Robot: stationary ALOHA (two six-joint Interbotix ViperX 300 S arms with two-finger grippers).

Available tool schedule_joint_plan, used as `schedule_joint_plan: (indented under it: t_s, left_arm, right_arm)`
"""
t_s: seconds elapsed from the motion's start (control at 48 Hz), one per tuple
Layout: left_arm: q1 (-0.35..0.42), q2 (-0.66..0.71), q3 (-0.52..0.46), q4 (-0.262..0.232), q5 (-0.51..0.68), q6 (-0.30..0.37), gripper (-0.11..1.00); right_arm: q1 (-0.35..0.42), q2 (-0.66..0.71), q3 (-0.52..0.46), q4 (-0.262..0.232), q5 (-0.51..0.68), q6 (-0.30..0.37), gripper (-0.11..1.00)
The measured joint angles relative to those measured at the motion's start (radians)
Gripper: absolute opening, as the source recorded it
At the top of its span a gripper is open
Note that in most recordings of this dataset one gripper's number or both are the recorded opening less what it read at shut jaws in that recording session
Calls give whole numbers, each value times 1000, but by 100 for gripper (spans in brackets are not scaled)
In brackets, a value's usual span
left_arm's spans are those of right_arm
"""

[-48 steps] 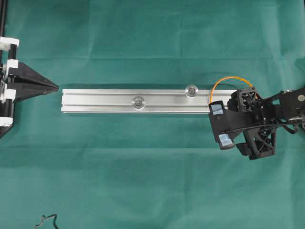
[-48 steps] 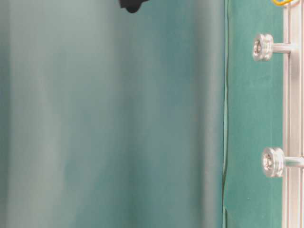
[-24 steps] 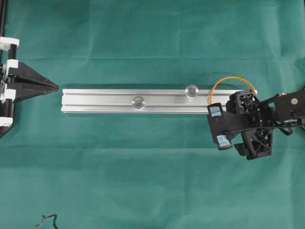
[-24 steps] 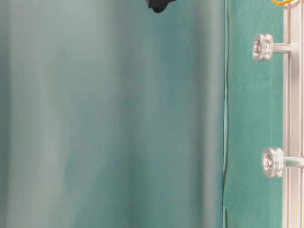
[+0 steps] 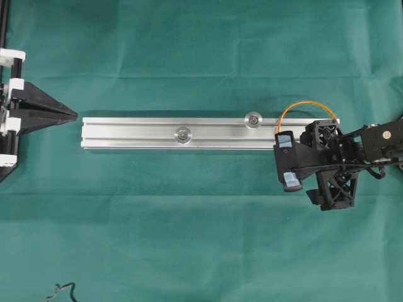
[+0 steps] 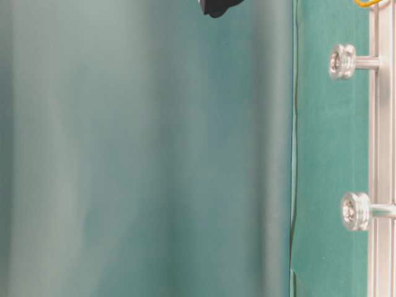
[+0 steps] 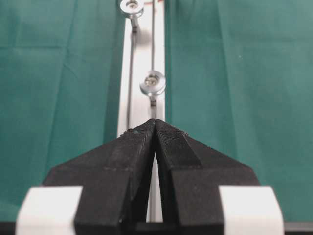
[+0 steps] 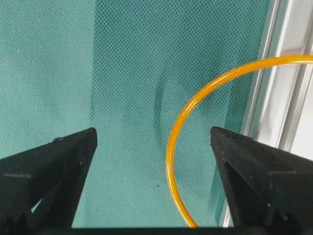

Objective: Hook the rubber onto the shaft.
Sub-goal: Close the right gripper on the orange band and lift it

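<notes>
Orange rubber (image 5: 302,107) loop flat, arching off rail (image 5: 138,133) end.

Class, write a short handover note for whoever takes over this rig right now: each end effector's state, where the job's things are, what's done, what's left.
Left end effector: shut, parked off the rail's left end, holding nothing.
Right end effector: open, over the rubber, not gripping it.
Rubber: lies loose at the right end of the rail, partly on it, partly on the cloth.
Two shafts stand bare on the rail.
Done: nothing hooked.
Left: grasp the rubber, hook it onto a shaft.
</notes>
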Motion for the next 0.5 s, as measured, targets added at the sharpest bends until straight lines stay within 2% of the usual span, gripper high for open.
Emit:
schedule_joint_plan:
  t_s: [0.417,0.5]
  left_arm:
    - [-2,0,0,2,0,0,0]
    - [0,0,0,2,0,0,0]
  right_arm:
    - [0,2,6,0,0,3,95]
    - [0,9,5,0,0,2,92]
